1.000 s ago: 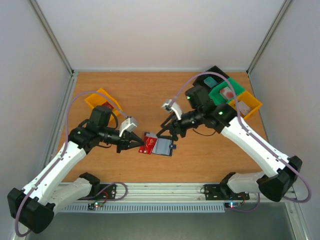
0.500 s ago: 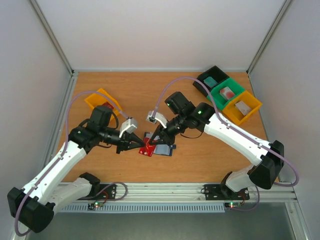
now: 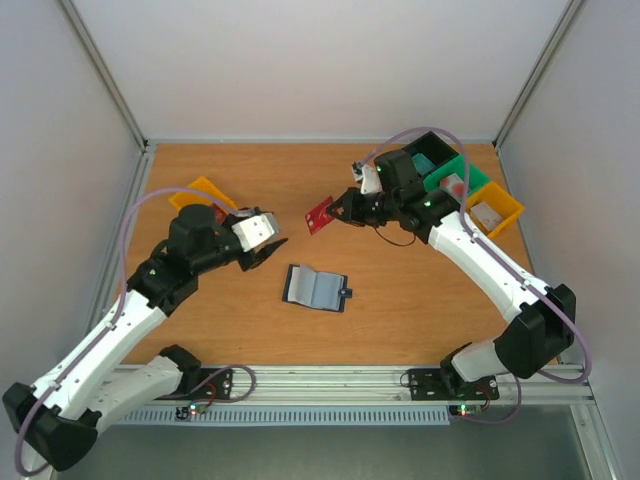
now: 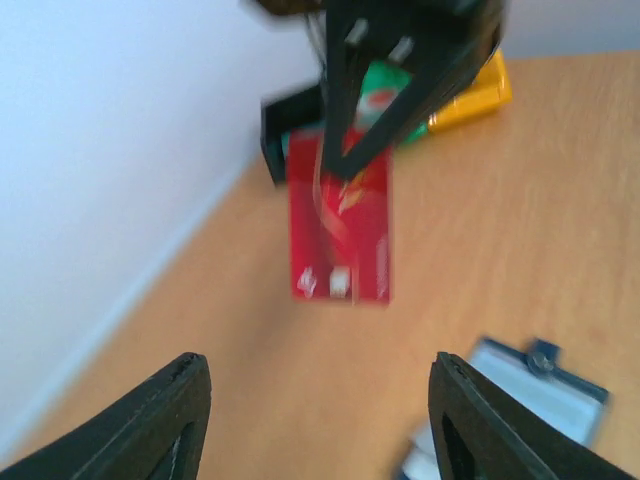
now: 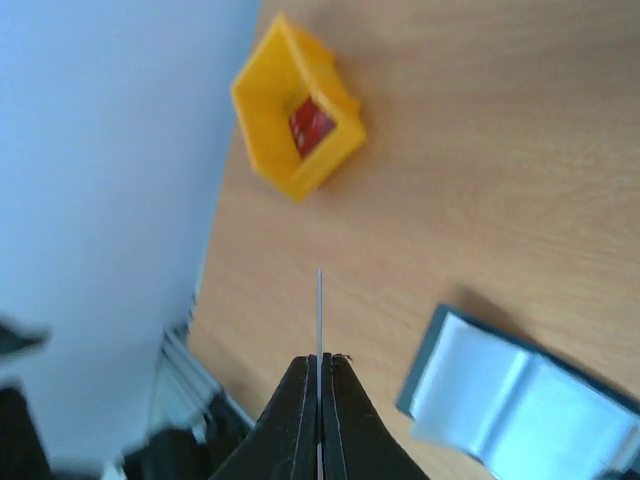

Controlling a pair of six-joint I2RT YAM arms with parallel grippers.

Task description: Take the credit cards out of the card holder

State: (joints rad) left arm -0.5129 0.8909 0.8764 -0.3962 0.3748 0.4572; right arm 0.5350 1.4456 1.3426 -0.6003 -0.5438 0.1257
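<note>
table (image 3: 300, 180): wood | centre: card holder (image 3: 315, 288), lying open | left: yellow bin (image 3: 205, 188) | far right corner: black bin (image 3: 428, 148), green bin (image 3: 450, 180), second yellow bin (image 3: 498, 211), in a row

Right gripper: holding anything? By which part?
Right gripper shut on a red credit card, pinched at one short end, clear of the card holder. Left gripper open, empty.

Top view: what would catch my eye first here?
A red card is pinched edge-on in the right arm's fingers, up in the air. Nearer the arms, the blue card holder lies open on the table, with the left arm's fingers spread wide nearby.
</note>
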